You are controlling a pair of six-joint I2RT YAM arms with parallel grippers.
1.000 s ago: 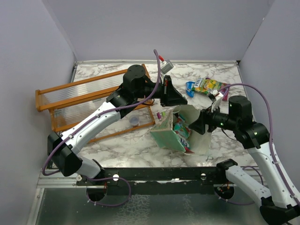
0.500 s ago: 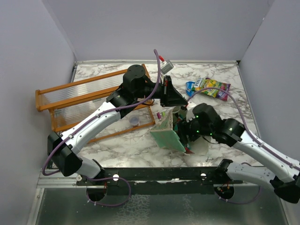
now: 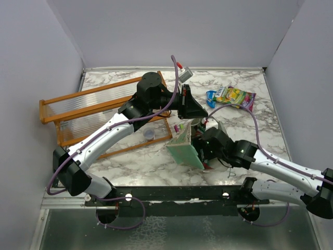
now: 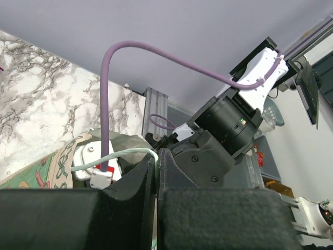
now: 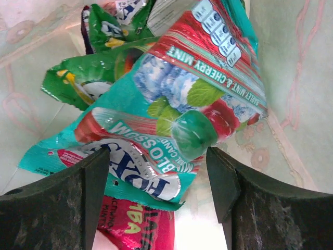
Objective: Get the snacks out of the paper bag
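The left gripper [image 4: 157,161] has its jaws pressed almost together, seemingly pinching the string handle of the paper bag [image 3: 182,149]. The right gripper [image 5: 157,159] is spread wide inside it, with a teal-red snack packet [image 5: 171,104] between the jaws and a green packet [image 5: 78,78] beyond.

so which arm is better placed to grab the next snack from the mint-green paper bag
Right. The right gripper is open inside the mint-green paper bag, fingers straddling the teal-and-red shiny snack packet. The left gripper is shut on the bag's pale string handle, holding it.
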